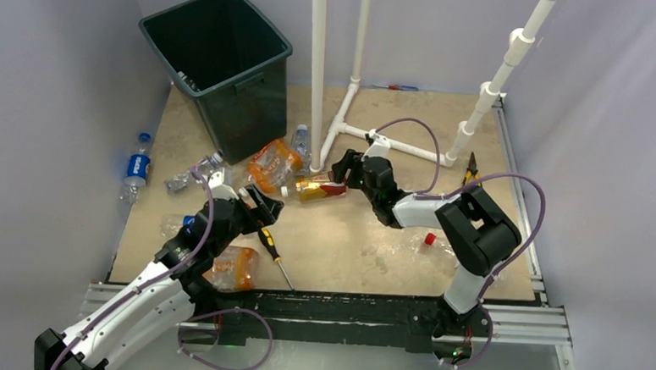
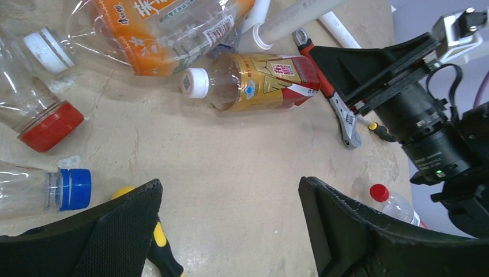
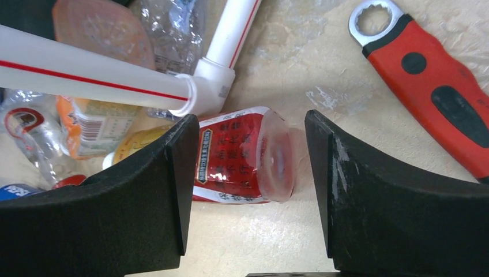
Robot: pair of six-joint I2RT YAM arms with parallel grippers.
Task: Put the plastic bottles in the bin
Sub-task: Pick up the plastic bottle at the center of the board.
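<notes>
Right wrist view showed a red-and-gold-labelled bottle [image 3: 242,158] lying on its side on the table [image 1: 355,258], its clear base end between the fingers of the right gripper [image 3: 252,124]. That gripper's jaws stood wide and straddled the bottle without pinching it, with a gap left on one side. A white pipe frame [image 3: 86,78] ran just beyond the bottle, and a red wrench [image 3: 429,86] lay close by on the other side. Near the bottle's white-capped end hung the left gripper [image 2: 229,184], spread wide and empty above bare tabletop, a screwdriver [image 1: 274,254] just beside it. An orange-labelled bottle [image 1: 273,165] lay between the first bottle and the bin [image 1: 242,117], which stood upright at the far left corner. A blue-labelled bottle [image 1: 137,168] lay out at the left edge, and a red-capped bottle [image 1: 423,241] rested by the right arm.
</notes>
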